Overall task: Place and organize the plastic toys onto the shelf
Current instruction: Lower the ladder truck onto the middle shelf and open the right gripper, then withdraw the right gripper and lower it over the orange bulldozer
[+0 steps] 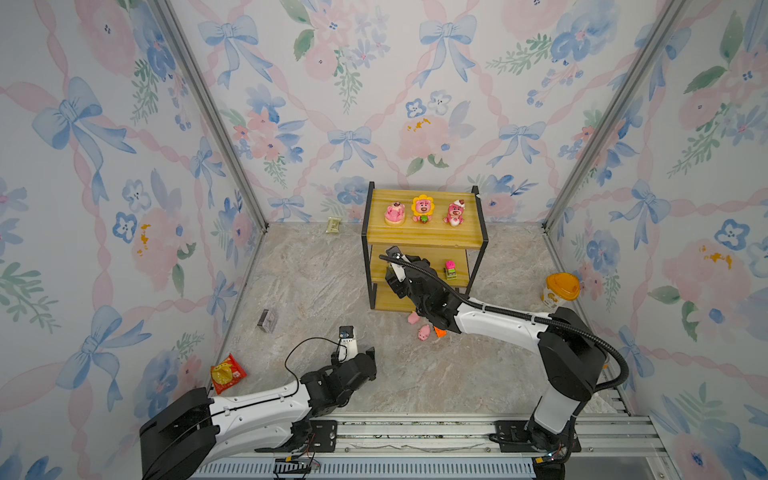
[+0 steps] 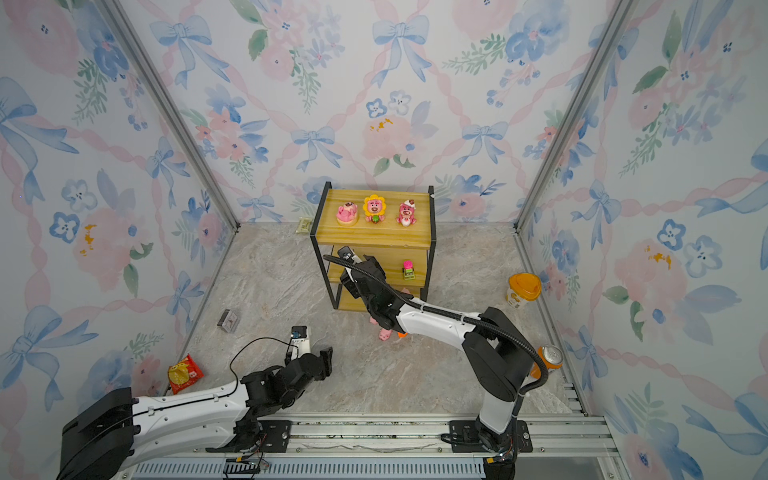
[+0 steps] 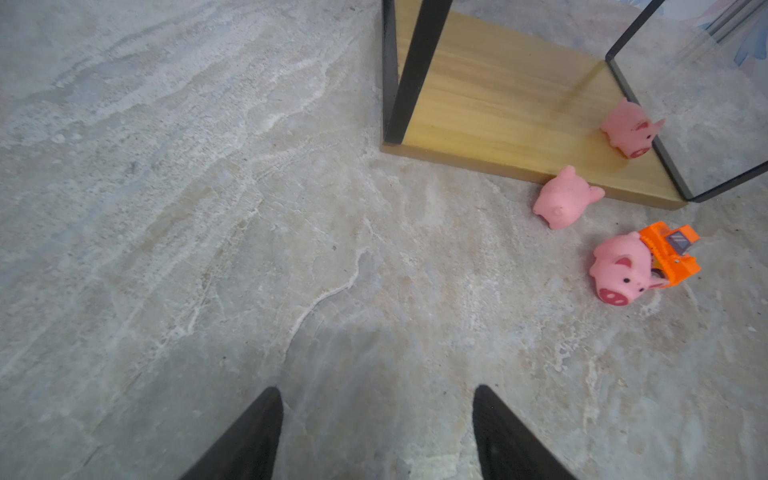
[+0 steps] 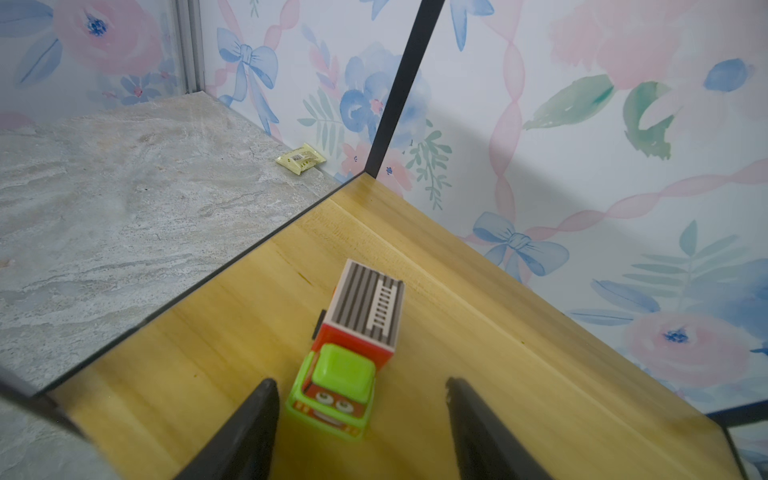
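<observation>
Three pink bears stand on the top board of the shelf. A pink-green car sits on the middle board. My right gripper reaches into that tier and is open. The red-green car rests on the wood between its fingers, touching neither. One pig lies on the bottom board. Two more pigs and the orange car lie on the floor in front. My left gripper hovers open and empty over bare floor, short of them.
A yellow-lidded cup stands at the right wall and an orange can sits behind the right arm. A red snack packet and a small grey box lie at the left. A pale sachet lies beside the shelf.
</observation>
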